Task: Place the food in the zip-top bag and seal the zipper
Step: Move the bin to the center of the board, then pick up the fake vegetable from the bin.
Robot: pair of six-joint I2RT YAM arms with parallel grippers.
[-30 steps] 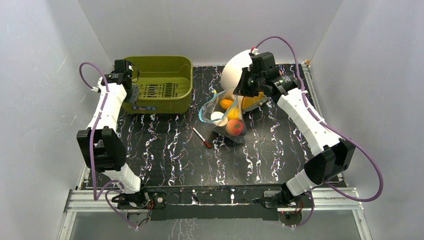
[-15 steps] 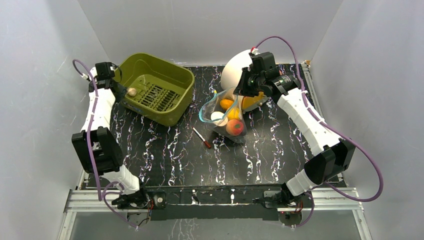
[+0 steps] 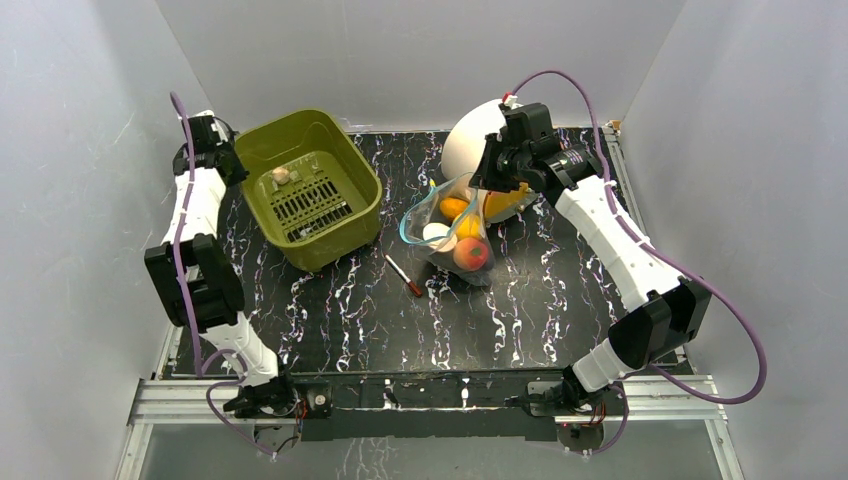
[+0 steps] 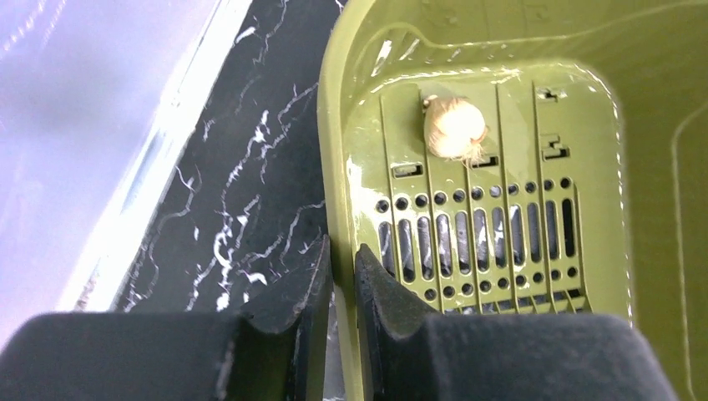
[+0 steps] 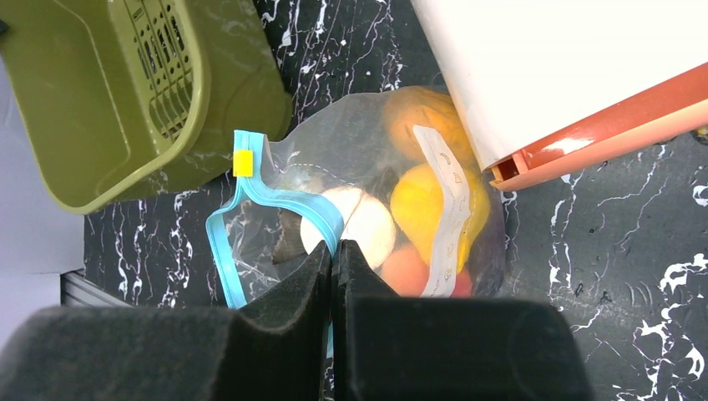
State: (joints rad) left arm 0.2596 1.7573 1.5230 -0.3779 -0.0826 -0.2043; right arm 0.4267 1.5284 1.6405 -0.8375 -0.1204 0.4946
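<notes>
- Left gripper (image 4: 342,271): jaws narrow, pinched on the far-left wall of the basket (image 4: 659,251), one finger inside and one outside. The wall is a firm handle, so I judge the grip is for dragging or tipping the basket.
- Basket sits skewed, far left on the table (image 3: 330,320). One pale piece (image 4: 455,125) lies on its slotted floor. It is possibly a toy garlic, but the view is too soft to be sure.
- Right gripper (image 5: 332,251): jaws closed on the zipper (image 5: 288,200), likely lifting one lip so the mouth gapes.
- Bag (image 5: 334,150): centre-far, close to the basket and unsealed.
- Food (image 5: 422,205): mostly bagged, with yellow, orange, white and red pieces showing through the plastic.
- Pen (image 3: 404,275): loose, just near of the bag.
</notes>
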